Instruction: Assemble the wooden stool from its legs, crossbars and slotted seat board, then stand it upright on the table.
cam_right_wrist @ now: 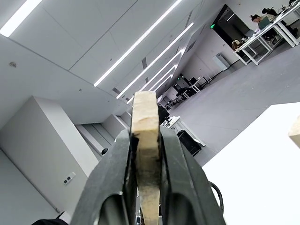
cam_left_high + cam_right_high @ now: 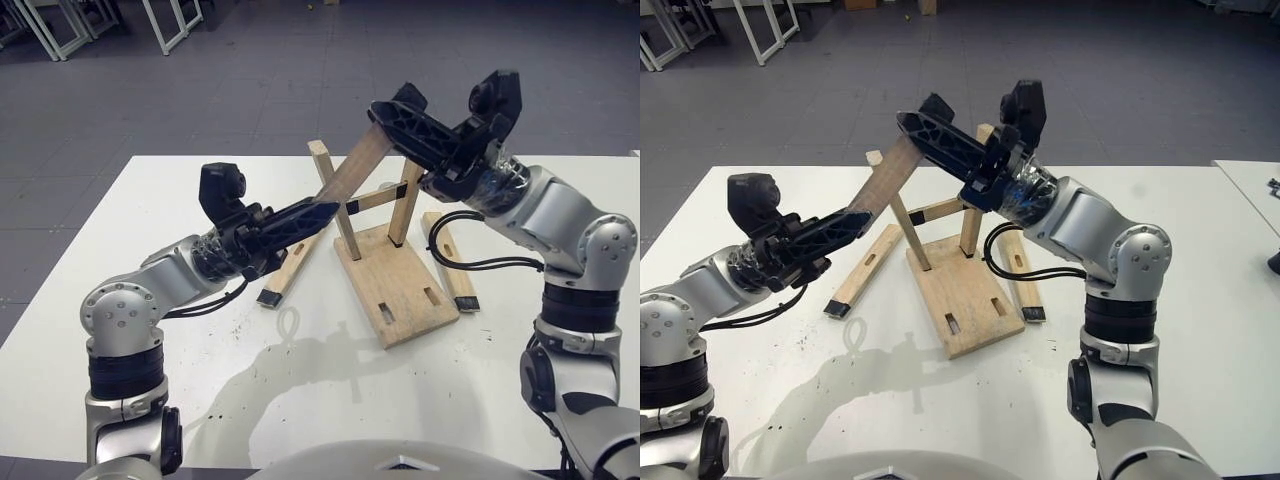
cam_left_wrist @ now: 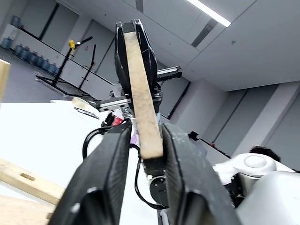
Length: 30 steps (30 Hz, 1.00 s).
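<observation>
Both sets of jaws are around one wooden slat (image 2: 350,172), held slanting in the air above the desk (image 2: 150,230). The left jaws are letting go of its lower end and the right jaws clamp its upper end. In the right wrist view the wood sits tight between the two fingers, with no gap on either side.

Below it, the slotted seat board (image 2: 372,262) lies flat on the desk. Two legs already stand in its far end, a leaning one (image 2: 340,215) and a straighter one (image 2: 405,210), joined by a short crossbar (image 2: 378,198). The slat passes close by the top of the leaning leg; whether they touch I cannot tell. Two slots near the board's front edge are open. Two loose legs lie on the desk, one (image 2: 280,280) just left of the board and the other (image 2: 452,268) along its right side.

The work looks about half done, with one leg pair seated and the other not yet fitted. The step in hand appears to be passing the slat from the left jaws to the right. Next it likely needs the left grip fully released so that an end comes free. That end then has to be lined up squarely with its slot before pressing, without knocking the standing legs.
</observation>
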Motion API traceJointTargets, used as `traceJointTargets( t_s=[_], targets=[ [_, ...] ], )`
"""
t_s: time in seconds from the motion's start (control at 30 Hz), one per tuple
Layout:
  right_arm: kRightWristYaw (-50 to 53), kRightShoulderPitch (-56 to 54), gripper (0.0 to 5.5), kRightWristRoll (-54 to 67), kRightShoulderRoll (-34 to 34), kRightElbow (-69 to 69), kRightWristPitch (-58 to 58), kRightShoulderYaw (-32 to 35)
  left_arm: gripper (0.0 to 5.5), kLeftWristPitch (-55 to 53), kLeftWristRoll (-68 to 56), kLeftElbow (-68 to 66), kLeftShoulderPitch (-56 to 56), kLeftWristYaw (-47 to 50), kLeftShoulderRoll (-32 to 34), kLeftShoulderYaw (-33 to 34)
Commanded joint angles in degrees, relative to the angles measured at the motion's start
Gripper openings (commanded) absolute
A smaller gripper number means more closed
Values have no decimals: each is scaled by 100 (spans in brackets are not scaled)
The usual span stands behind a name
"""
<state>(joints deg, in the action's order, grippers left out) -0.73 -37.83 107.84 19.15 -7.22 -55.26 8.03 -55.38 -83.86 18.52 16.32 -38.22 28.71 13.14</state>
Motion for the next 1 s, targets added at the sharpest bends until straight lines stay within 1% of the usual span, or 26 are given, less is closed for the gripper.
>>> traceJointTargets(
  t_s=[0.03,0.07,0.1,0.17,0.2,0.27,0.33,0.4,0.5,0.63,0.77,1.0],
  targets=[
    [-24,-503,42,-52,186,116,355,336,155,427,1135,-31,-415,-395,203,-334],
    [-77,-607,42,-390,296,178,538,468,155,609,1578,-101,-614,-504,262,-513],
    [-165,-679,42,-1001,468,220,825,566,155,828,2076,-212,-823,-531,280,-730],
    [-343,-697,42,-2539,833,234,1601,620,155,1364,3098,-506,-1131,-457,251,-1183],
    [-398,-617,42,-3271,986,180,1987,601,155,1550,3405,-635,-1197,-335,144,-1271],
    [-476,-385,42,-4322,1154,102,2551,582,155,1783,3710,-788,-1252,-214,-52,-1301],
    [-529,-154,42,-4941,1184,69,2847,589,155,1905,3867,-856,-1301,-192,-159,-1295],
    [-626,322,42,-5523,1233,5,2916,465,155,1970,4027,-945,-1321,-187,-216,-1296],
    [-653,1127,41,-6133,1152,-70,2862,345,155,2037,4261,-1075,-1316,-138,-261,-1281],
    [-733,1816,41,-6725,830,34,2862,49,155,2120,4400,-1215,-1212,-6,-443,-1174],
    [-863,2080,41,-7199,557,334,2871,-170,155,2097,4490,-1233,-1181,-43,-489,-1162],
    [-954,2450,41,-7651,116,527,2866,-232,155,2078,4572,-1236,-1232,-61,-526,-1179]
  ],
)
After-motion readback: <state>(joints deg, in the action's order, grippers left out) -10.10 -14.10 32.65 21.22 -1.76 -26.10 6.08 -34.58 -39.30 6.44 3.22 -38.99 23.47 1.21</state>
